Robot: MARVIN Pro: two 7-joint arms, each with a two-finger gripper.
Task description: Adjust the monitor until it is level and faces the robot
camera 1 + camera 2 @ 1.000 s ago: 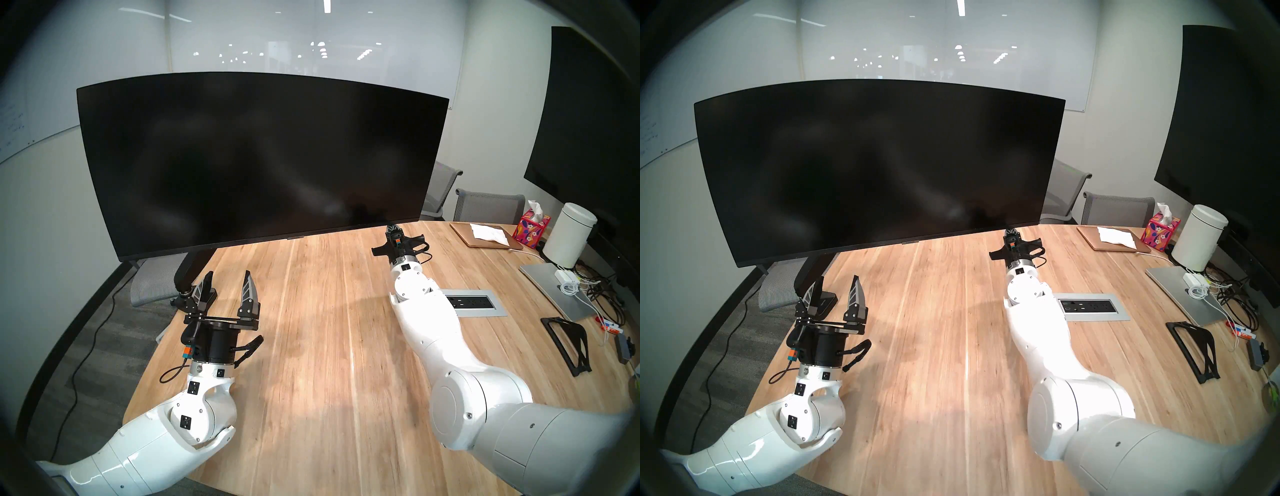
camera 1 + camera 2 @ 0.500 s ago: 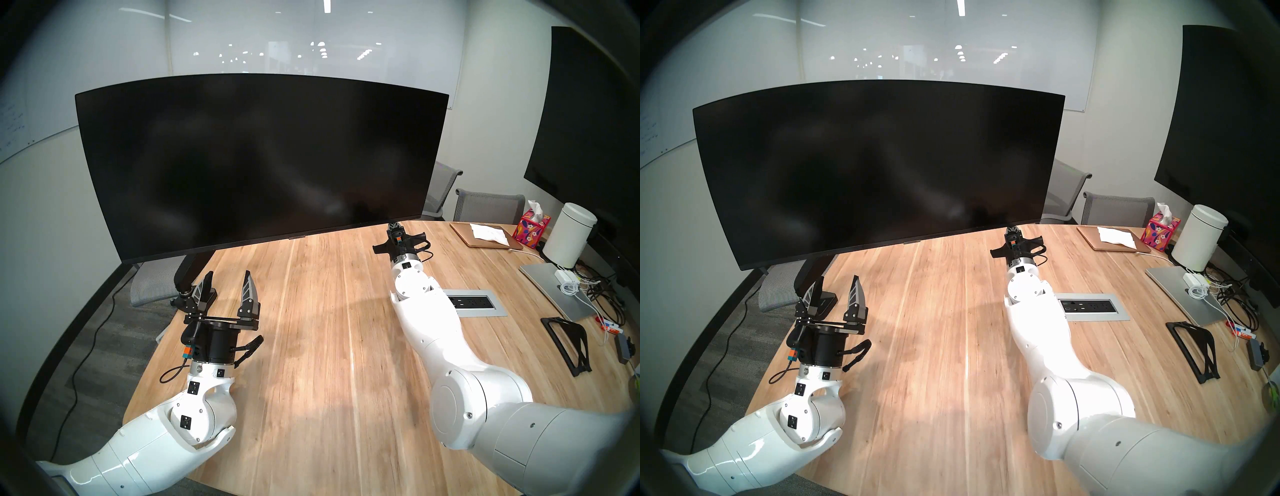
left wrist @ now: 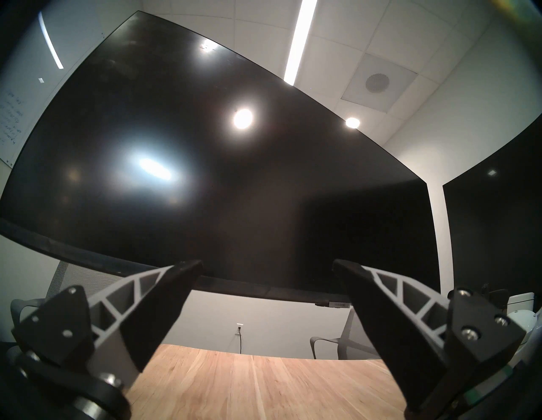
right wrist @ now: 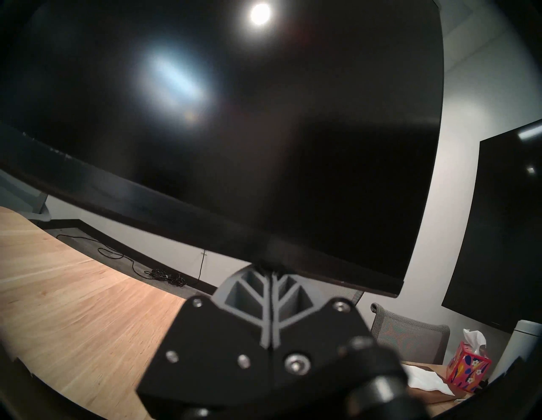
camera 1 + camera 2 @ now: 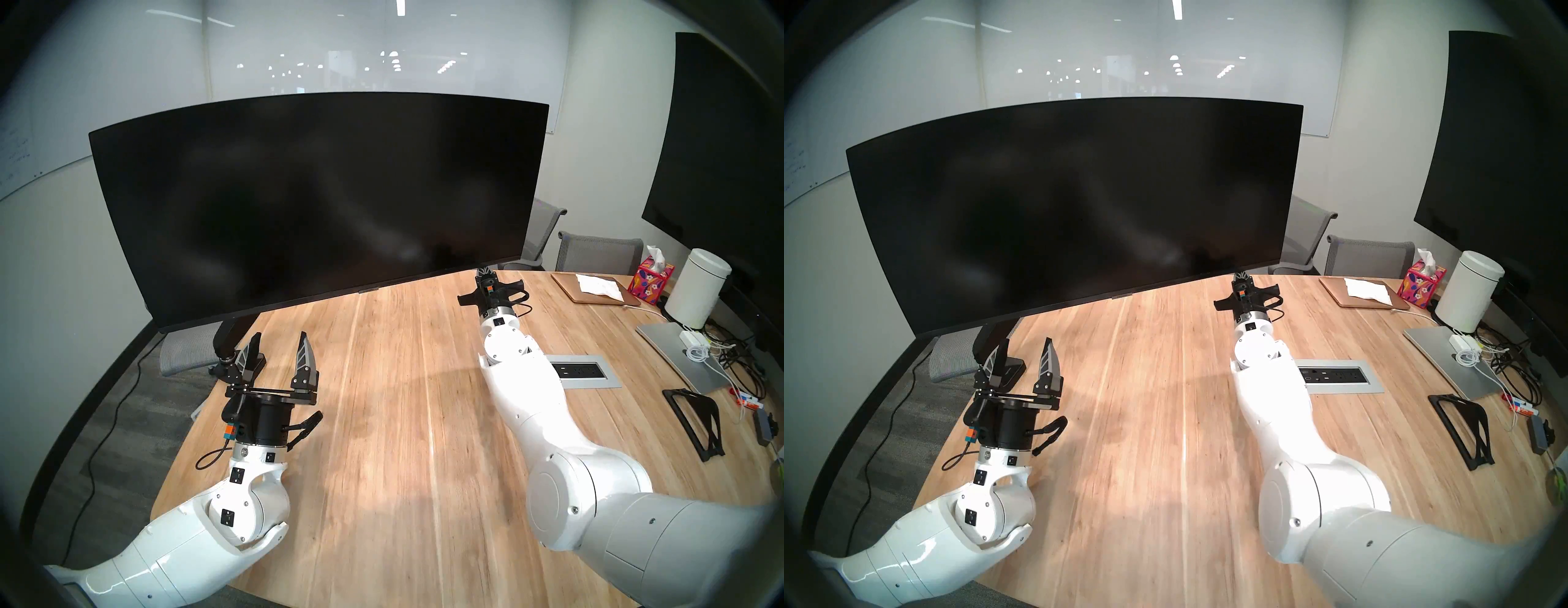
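- Head stereo left view shows you the wide curved black monitor (image 5: 314,204) tilted above the wooden table (image 5: 403,424), its left end lower.
- Your right gripper (image 5: 484,271), fingers pressed together, touches its bottom edge.
- Your left gripper (image 5: 278,346) hangs spread, empty.

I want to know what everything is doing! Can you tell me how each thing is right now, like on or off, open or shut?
monitor: dark, tilted, its left end lower.
right gripper: shut, fingertips up against the monitor's bottom edge.
left gripper: open, empty, away from the monitor.
laptop: closed.
wall screen: dark.
tissue box: a tissue sticking out.
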